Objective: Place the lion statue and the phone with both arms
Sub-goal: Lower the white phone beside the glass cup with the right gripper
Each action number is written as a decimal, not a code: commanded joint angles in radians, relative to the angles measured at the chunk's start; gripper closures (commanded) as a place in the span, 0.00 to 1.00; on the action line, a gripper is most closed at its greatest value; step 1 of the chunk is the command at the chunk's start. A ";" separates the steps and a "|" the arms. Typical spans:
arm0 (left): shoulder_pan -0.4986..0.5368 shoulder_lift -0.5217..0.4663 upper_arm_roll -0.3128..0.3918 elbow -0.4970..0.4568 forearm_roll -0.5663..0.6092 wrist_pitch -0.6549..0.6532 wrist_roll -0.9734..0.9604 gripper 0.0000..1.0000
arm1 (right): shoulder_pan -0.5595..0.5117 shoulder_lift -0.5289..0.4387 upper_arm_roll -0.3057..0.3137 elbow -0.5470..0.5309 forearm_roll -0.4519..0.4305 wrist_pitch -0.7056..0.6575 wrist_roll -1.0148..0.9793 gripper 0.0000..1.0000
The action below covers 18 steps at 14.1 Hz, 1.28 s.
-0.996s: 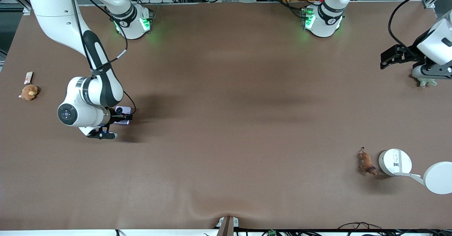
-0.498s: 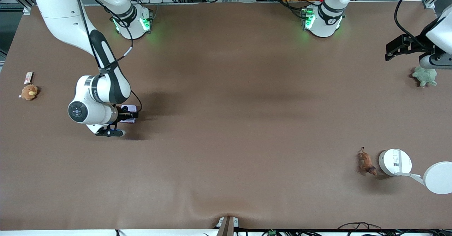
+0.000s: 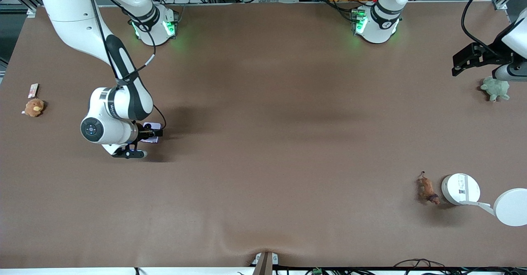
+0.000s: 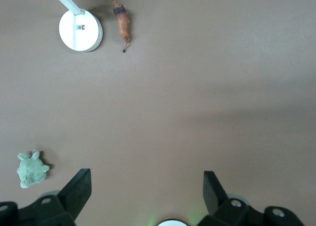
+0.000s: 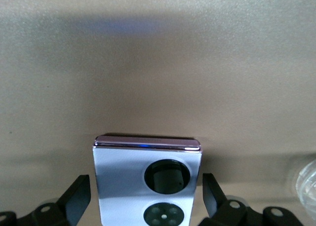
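Note:
The pale lavender phone [image 3: 152, 126] with two black camera circles sits between the fingers of my right gripper [image 3: 150, 133], which is open around its two side edges just above the table toward the right arm's end. In the right wrist view the phone [image 5: 147, 181] fills the gap of the gripper [image 5: 146, 196]. The small brown lion statue [image 3: 427, 191] lies on the table toward the left arm's end, near the front camera, and shows in the left wrist view [image 4: 122, 24]. My left gripper [image 3: 465, 59] hangs high over the table, open and empty [image 4: 147, 191].
A white round stand [image 3: 460, 188] with a second white disc [image 3: 510, 207] stands right beside the lion. A green plush turtle [image 3: 495, 89] lies below the left arm. A tan plush toy [image 3: 34, 107] with a tag lies at the right arm's end.
My right gripper has carried the phone a little toward the table's middle and the bases. My left arm has risen a little, uncovering the green turtle.

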 commanded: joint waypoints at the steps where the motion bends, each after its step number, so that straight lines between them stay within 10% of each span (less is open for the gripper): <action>1: 0.003 0.005 -0.002 0.008 0.003 0.008 0.005 0.00 | 0.007 -0.033 -0.002 -0.024 -0.004 -0.007 0.009 0.00; 11: 0.029 0.009 0.002 0.003 0.012 0.006 0.000 0.00 | -0.024 -0.055 -0.003 0.498 -0.001 -0.582 0.009 0.00; 18: 0.029 0.003 0.001 -0.001 -0.011 -0.003 -0.007 0.00 | -0.077 -0.056 0.016 0.841 -0.006 -0.690 -0.005 0.00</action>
